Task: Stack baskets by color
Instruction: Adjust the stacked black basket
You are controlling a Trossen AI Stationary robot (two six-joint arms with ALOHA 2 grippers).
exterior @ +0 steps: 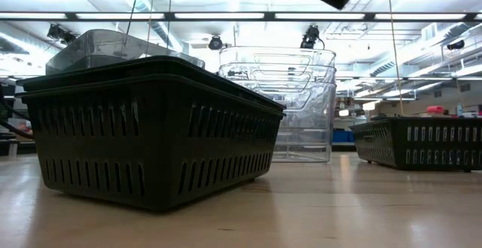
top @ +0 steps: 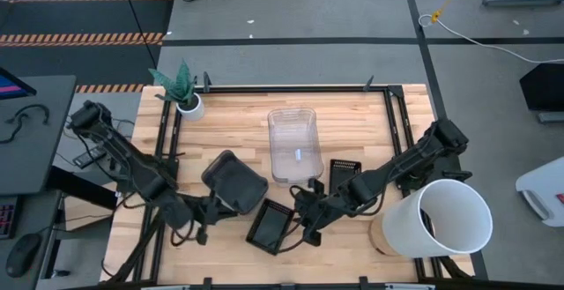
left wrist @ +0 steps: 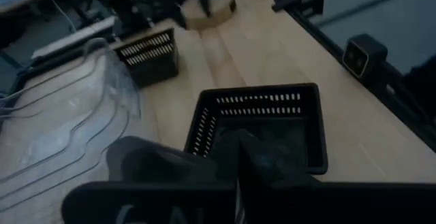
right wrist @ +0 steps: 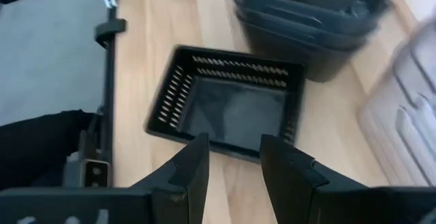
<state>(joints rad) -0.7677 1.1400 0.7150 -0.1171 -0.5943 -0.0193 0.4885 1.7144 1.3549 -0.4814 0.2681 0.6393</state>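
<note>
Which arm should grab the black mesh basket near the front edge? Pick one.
Right. The right gripper hangs open just short of the black mesh basket, fingers facing its near wall. The left gripper is shut.

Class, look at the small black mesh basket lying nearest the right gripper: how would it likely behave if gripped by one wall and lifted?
The black mesh basket looks thin-walled and perforated, so probably light. Held by one wall by the right gripper, it would likely hang tilted. Its flat base on the table suggests it slides rather than rolls.

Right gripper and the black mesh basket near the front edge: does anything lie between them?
No. In the right wrist view only bare wood separates the open right gripper from the black mesh basket.
</note>
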